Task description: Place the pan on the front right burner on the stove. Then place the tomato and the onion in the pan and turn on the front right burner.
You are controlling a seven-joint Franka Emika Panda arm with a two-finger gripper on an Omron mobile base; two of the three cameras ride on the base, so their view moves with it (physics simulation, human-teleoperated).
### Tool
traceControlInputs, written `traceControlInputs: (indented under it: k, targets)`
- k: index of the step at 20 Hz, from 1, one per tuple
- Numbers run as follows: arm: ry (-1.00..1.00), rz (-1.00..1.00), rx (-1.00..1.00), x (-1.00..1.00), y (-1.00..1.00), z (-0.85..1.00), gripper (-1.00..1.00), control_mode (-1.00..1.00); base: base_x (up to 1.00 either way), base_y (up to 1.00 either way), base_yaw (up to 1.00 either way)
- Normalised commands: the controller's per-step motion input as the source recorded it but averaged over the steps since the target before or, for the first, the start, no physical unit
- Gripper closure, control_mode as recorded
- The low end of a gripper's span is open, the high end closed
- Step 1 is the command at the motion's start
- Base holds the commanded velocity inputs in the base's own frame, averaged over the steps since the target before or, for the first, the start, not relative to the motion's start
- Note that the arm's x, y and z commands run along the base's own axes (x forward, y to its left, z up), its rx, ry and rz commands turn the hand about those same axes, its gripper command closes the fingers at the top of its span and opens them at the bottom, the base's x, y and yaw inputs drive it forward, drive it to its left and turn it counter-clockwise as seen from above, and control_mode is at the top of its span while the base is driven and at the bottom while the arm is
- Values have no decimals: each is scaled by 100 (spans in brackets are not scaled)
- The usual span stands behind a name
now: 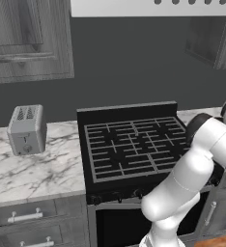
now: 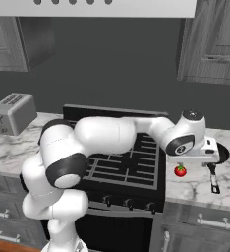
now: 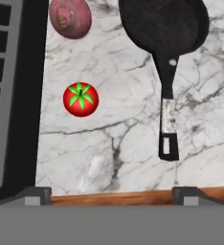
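The black pan [image 3: 164,24] lies on the marble counter right of the stove [image 1: 129,144], its long handle [image 3: 168,115] pointing toward the counter's front edge. The bright red tomato [image 3: 81,99] with a green top sits between the pan handle and the stove's edge. The duller maroon onion [image 3: 70,17] lies behind it, beside the pan. My gripper [image 3: 113,195] hovers open above this patch of counter, looking straight down, with nothing between its fingers. In the right base view my hand hangs over the pan [image 2: 224,153] and the tomato [image 2: 180,171]. The front right burner [image 2: 141,168] is bare.
A grey toaster [image 1: 26,129] stands on the counter left of the stove. A row of small knobs [image 2: 129,202] runs along the stove front above the oven door. Wall cabinets and a range hood hang overhead.
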Motion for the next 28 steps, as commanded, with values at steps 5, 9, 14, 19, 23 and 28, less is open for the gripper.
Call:
traceControlInputs:
  k: [5, 9, 14, 19, 23, 28]
  targets:
    - [0, 0, 0, 5, -23, 0, -100, -100, 0, 0, 0]
    - [0, 0, 0, 4, -22, 0, -100, -100, 0, 0, 0]
    - [0, 0, 0, 3, -15, 0, -100, -100, 0, 0, 0]
    - [0, 0, 1, 0, -21, -2, -100, -100, 0, 0, 0]
    - [0, 0, 8, 0, -24, 0, -100, -100, 0, 0, 0]
    - [0, 0, 10, 0, -15, 0, -100, -100, 0, 0, 0]
